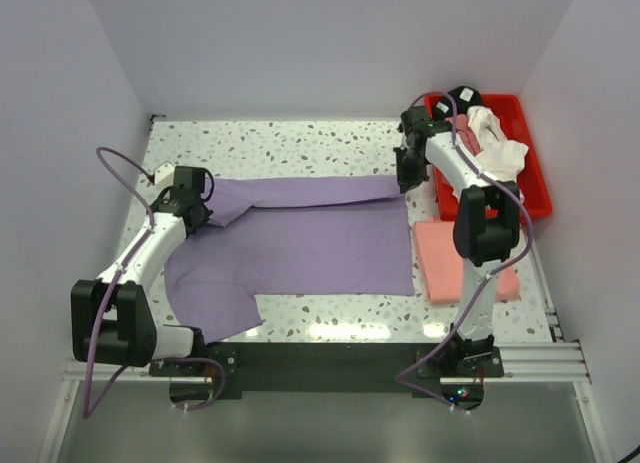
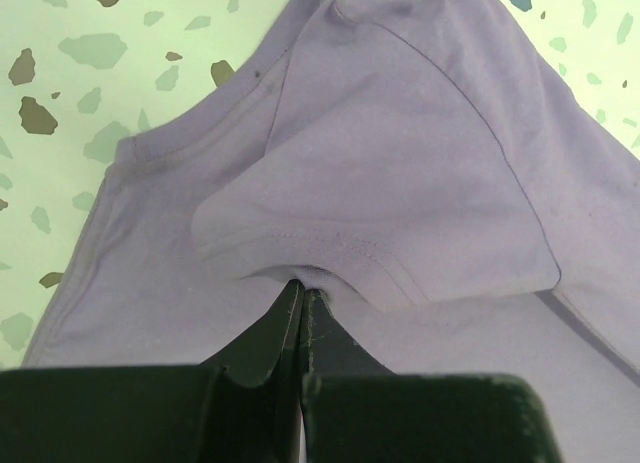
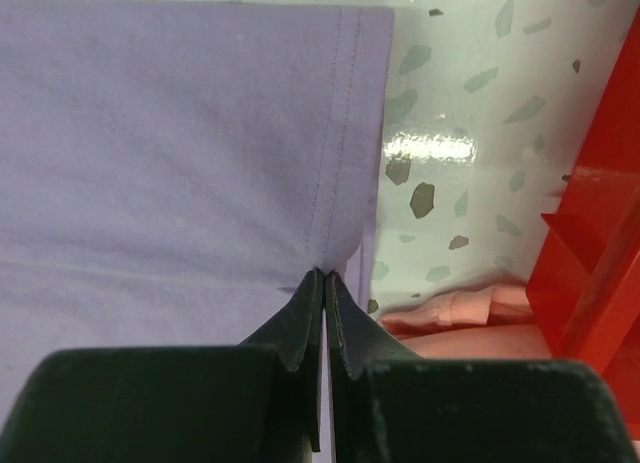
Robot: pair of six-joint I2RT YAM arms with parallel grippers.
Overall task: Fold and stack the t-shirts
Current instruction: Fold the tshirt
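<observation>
Left gripper: fingers pressed together, a fold of sleeve hem pinched between the tips. It sits at the far left part of the lavender t-shirt, by the sleeve.

Right gripper: fingers also closed, tips clamped on the stitched hem corner of the same shirt, at its far right.

Lavender t-shirt: spread on the speckled table, mid-table between the two arms. Sleeves to the left, bottom hem to the right. A far band lies doubled over the body, its edge running left to right between the grippers. The near left sleeve lies flat, reaching toward the near edge.

Salmon-pink shirt: folded flat on the table just right of the lavender hem, on the near side of the red bin. The right arm crosses above it. The right wrist view shows its edge just past the lavender corner, beside the bin wall.

Red bin: far right of the table. White shirt is bunched inside it, with black cloth at its far end.
</observation>
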